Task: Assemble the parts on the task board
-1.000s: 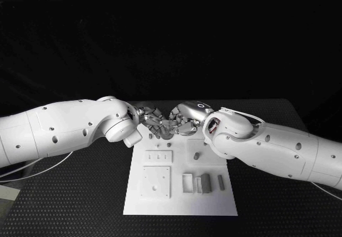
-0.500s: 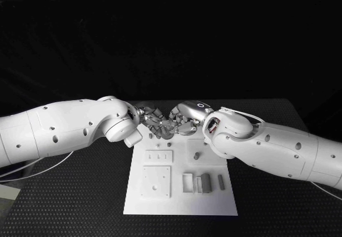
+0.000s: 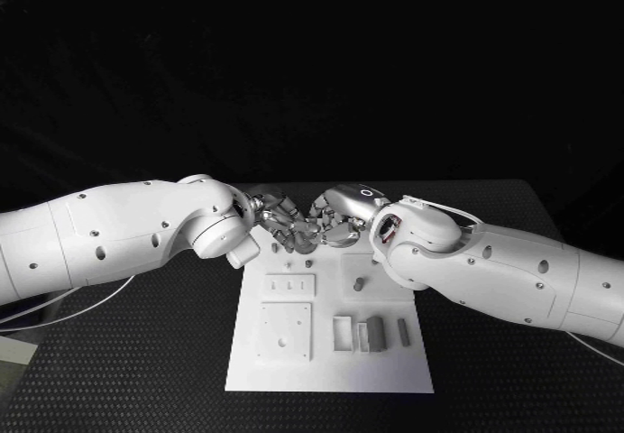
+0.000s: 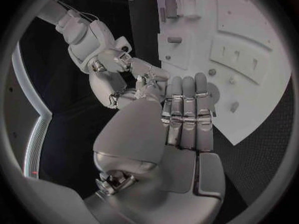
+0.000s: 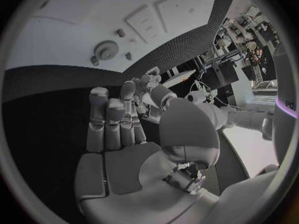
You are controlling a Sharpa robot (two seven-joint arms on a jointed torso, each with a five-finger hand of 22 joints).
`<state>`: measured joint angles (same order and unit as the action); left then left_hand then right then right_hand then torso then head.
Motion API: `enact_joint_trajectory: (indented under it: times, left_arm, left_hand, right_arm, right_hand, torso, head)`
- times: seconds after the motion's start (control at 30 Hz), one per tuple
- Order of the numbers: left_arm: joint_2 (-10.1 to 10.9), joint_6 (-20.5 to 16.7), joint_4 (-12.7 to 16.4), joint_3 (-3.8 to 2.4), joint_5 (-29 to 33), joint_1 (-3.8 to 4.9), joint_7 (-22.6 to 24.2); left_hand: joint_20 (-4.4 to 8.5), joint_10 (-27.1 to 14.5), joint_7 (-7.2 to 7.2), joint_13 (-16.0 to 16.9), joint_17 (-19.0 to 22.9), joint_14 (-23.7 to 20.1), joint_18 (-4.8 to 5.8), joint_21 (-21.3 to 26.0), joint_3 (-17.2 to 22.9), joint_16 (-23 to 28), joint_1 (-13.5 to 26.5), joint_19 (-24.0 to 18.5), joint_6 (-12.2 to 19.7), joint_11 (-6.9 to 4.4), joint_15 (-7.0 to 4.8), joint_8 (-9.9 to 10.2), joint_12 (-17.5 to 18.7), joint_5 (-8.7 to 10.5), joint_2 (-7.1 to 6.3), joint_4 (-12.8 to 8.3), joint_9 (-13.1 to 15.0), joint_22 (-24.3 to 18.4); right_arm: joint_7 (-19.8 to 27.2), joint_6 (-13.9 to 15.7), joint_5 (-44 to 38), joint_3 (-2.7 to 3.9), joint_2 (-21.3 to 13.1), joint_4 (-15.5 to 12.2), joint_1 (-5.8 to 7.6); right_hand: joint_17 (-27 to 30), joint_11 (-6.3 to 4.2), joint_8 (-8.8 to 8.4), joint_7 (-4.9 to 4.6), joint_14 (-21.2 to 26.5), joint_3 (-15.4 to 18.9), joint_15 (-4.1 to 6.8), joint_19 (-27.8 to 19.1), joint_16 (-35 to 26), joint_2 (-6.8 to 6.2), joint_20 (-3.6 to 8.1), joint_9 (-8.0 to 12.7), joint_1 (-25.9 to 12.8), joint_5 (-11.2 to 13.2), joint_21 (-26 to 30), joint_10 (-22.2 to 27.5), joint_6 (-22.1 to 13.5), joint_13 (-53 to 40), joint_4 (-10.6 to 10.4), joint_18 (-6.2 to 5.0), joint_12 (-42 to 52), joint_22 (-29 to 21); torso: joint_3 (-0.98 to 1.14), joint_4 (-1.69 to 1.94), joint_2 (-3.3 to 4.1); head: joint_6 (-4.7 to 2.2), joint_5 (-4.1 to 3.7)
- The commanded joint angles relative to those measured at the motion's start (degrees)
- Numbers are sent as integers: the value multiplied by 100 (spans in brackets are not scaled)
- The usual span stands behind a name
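The white task board [image 3: 325,365] lies in the middle of the table. My left hand [image 3: 277,219] and right hand [image 3: 335,219] meet fingertip to fingertip just above its far end. In the left wrist view the left hand [image 4: 184,119] keeps its fingers straight and together, its thumb reaching to the right hand [image 4: 118,67]. In the right wrist view the right hand [image 5: 115,124] touches the left hand's fingertips [image 5: 149,77]. Whether a small part sits between them is hidden. Grey parts lie on the board: a peg [image 3: 358,284], a block [image 3: 376,334], a bar [image 3: 403,334] and a gear [image 5: 106,50].
A plate with three slots [image 3: 290,286] and a square plate [image 3: 285,332] sit on the board's left half, and a white frame [image 3: 344,334] lies beside the grey block. Two small pegs [image 3: 308,263] stand under the hands. Black matting surrounds the board.
The left hand's fingers have closed in slightly toward the right hand. The arms and the parts on the board have stayed where they were.
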<state>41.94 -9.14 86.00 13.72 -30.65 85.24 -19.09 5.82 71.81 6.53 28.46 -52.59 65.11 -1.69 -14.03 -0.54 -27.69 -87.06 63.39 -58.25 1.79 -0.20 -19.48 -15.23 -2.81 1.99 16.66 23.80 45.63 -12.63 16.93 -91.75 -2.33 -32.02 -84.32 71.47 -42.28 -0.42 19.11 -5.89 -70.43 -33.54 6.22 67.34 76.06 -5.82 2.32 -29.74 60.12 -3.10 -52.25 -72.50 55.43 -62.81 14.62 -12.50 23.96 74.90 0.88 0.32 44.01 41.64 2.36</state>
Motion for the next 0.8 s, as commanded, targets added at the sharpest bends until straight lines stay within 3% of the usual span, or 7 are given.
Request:
enact_joint_trajectory:
  times: [0.03, 0.27, 0.73, 0.8]
  left_arm:
    - [-3, -38, 10, -3, 52, 1, 65]
    - [1, -39, 0, -3, 144, 1, 53]
    - [-6, -276, -13, -3, 722, 3, 118]
    - [-12, -289, -22, -3, 796, 3, 137]
  left_hand:
    - [-18, 73, -28, 17, -24, 63, -30, 1, 192, -52, -214, 34, -61, -3, 1, -46, 37, -1, 11, -11, 42, 12]
    - [-11, 98, -41, 42, -67, 63, -6, 7, 434, -76, -351, 30, -75, -7, -1, -51, 53, -5, -59, -3, 77, 31]
    - [4, 141, -60, 68, -99, 82, 2, -1, 581, -99, -374, 43, -114, -23, -13, -66, 56, -12, -63, -8, 110, 56]
    - [21, 182, -83, 82, -115, 115, -1, -15, 643, -119, -389, 64, -155, -44, -31, -79, 47, -90, -55, -16, 127, 72]
  right_arm:
    - [42, -69, -44, 4, 16, -12, -2]
    - [47, -68, -44, 4, 17, -6, -4]
    - [44, 5, -16, 3, 59, 39, -18]
    - [36, 39, -16, 3, 56, 46, -18]
  right_hand:
    - [-9, -8, 18, -2, 8, -24, 51, 10, -2, -23, 28, -7, -23, -22, -19, -43, 48, 8, 2, -250, 40, 92]
    - [-10, -9, 17, -1, 6, -24, 51, 11, -3, -22, 28, -9, -23, -22, -19, -44, 49, 9, 3, -250, 40, 92]
    - [-12, -8, 8, -3, 6, -22, 51, 10, -9, -32, 29, -11, -29, -21, -16, -42, 43, 15, 5, -250, 37, 92]
    - [-12, 0, -14, -11, 14, -16, 44, 1, -21, -60, 27, -7, -43, -22, -6, -27, 14, 23, 5, -250, 28, 89]
  torso:
    - [2, 0, 0]
    - [5, 0, 2]
    - [6, -1, 2]
    - [3, 6, 1]
  head:
    - [2, 1]
    - [-9, 3]
    - [6, 6]
    - [7, 3]
